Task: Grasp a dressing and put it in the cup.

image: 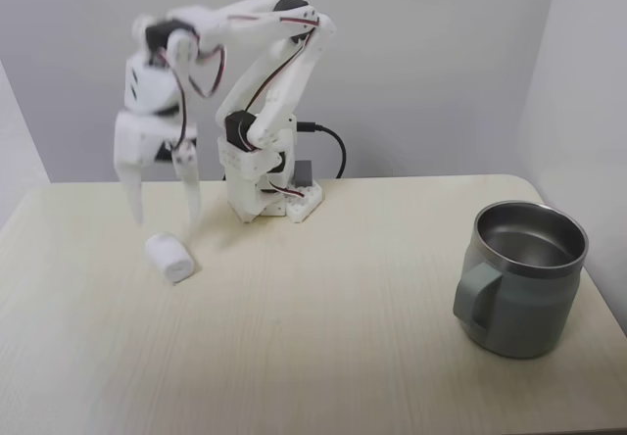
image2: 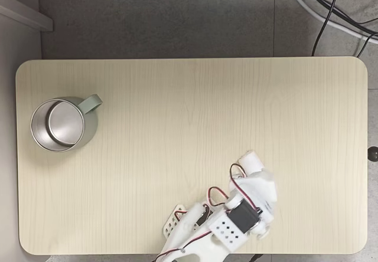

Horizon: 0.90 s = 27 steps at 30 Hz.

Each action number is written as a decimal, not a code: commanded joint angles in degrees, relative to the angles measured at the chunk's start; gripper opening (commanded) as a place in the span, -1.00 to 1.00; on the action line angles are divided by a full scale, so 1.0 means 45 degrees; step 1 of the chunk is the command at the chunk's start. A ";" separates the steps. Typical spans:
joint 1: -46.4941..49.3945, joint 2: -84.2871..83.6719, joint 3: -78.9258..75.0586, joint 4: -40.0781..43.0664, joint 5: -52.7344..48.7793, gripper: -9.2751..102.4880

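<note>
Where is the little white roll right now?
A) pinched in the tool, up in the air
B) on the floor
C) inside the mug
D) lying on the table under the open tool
D: the roll lies on the table, with the tool open just above it, far from the mug.

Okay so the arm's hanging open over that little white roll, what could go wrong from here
1. The dressing lies on its side, tilted, slightly off from between the fingers of the open gripper; a finger might nudge the soft roll away instead of pinching it.
2. The cup stands at the far end of the table, so a weak pinch could drop the roll on the way.
3. Its handle and rim leave a modest opening; a release off-centre may bounce out.
</note>
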 commanded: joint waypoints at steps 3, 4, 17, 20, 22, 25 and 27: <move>0.0117 0.0234 -0.1406 -0.1895 -0.0234 -0.42; 0.0117 0.0352 -0.1621 -0.2266 -0.0234 -0.42; 0.0254 0.3379 -0.2910 -0.6855 0.0000 -0.43; 0.0293 0.3633 -0.3008 -0.7227 0.0039 -0.44; 0.0313 0.3750 -0.3281 -0.7754 0.0039 -0.49; 0.0313 0.3711 -0.3789 -0.8262 0.0234 -0.73; 0.0254 0.3574 -0.3965 -0.8262 0.0352 -0.81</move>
